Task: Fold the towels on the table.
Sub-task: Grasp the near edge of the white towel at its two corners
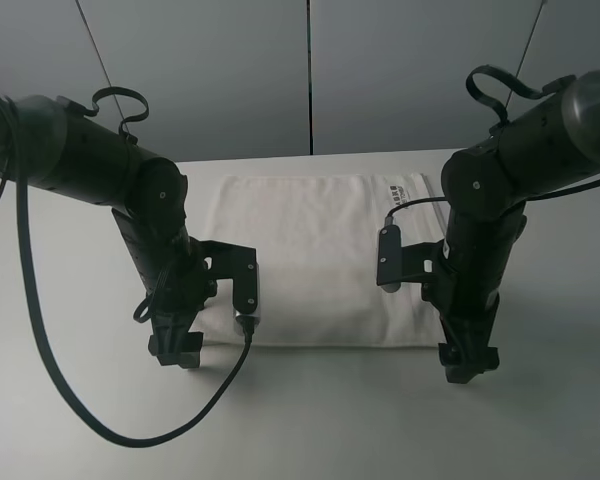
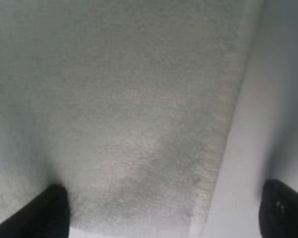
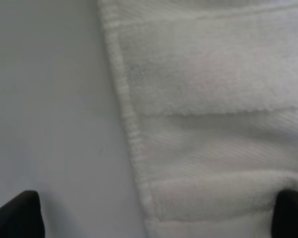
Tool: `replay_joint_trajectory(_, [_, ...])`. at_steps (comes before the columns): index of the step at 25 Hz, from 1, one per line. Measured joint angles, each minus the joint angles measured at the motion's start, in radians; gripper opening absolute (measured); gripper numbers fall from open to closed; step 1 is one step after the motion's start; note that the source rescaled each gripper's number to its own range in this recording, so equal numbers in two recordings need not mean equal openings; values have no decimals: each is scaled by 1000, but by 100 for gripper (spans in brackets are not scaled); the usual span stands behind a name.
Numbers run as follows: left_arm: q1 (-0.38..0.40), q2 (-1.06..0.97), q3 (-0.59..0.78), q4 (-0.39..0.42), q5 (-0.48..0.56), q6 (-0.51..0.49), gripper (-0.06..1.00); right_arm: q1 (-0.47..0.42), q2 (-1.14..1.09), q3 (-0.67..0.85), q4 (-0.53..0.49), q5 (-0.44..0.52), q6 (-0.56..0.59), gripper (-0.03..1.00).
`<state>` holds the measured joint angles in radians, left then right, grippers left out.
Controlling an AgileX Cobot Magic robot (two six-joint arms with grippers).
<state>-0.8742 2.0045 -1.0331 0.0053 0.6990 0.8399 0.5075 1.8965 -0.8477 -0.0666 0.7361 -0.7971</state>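
- From the high camera I see the towel [image 1: 320,260] lying flat on the table [image 1: 550,430], toward the far middle, between my two arms.
- Its small dark-printed label [image 1: 398,188] sits at the far right corner.
- My left gripper [image 1: 175,350] points down at the towel's near left corner.
- In the left wrist view the left gripper [image 2: 164,215] has its fingers wide apart. One fingertip [image 2: 44,215] is over the cloth and the other is over bare table past the towel's edge.
- My right gripper [image 1: 468,365] hangs at the near right corner.
- In the right wrist view the right gripper [image 3: 154,215] is also spread wide and straddles the side hem. A woven border band [image 3: 228,139] crosses the terry just ahead of it.
- Neither gripper holds anything.
- The close views are soft, so I can't tell whether the fingertips touch the cloth or hover just above it.
- A black cable [image 1: 80,400] loops from the left arm across the near table.
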Motion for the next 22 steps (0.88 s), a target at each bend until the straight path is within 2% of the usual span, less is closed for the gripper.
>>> replay_joint_trajectory(7, [0, 2, 0, 4, 0, 0, 100, 0, -7, 43, -13, -73, -8, 100])
replay_joint_trajectory(11, [0, 2, 0, 4, 0, 0, 100, 2, -11, 61, -54, -90, -13, 100])
replay_joint_trajectory(20, [0, 2, 0, 4, -2, 0, 100, 2, -11, 69, -75, -126, -4, 100])
replay_joint_trajectory(22, [0, 2, 0, 4, -2, 0, 100, 2, -11, 69, -78, -129, -4, 91])
